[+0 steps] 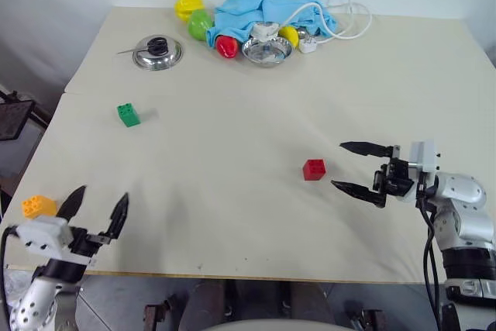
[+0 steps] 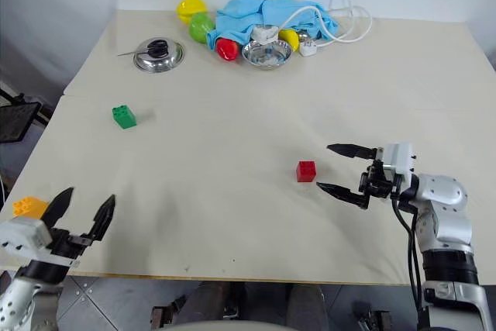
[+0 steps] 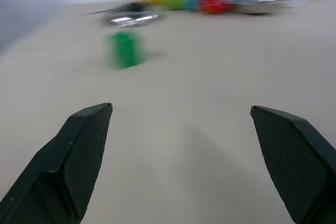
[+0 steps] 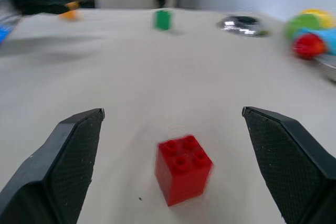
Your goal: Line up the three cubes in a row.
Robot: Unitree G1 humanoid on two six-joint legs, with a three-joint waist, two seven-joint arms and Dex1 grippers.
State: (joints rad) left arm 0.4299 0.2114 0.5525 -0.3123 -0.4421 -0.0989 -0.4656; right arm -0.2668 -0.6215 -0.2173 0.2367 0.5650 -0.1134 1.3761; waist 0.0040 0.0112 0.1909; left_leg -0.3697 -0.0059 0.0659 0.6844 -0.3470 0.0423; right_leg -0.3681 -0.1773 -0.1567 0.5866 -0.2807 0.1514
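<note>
Three studded cubes lie far apart on the beige table (image 1: 232,215). The red cube (image 1: 314,169) sits right of centre, just left of my right gripper (image 1: 353,166), which stands open and empty with its fingers pointing at it; the right wrist view has the red cube (image 4: 182,169) between the open fingers, a little ahead of them. Out on the left stands the green cube (image 1: 129,114). The orange-yellow cube (image 1: 38,206) lies at the table's near left edge, just left of my open, empty left gripper (image 1: 97,208).
At the back of the table are a steel lid (image 1: 157,52), a steel bowl (image 1: 266,49), a blue cloth (image 1: 267,12), round red, green and yellow toys (image 1: 200,24), and a white cable with plug (image 1: 333,13). Bare tabletop lies between the cubes.
</note>
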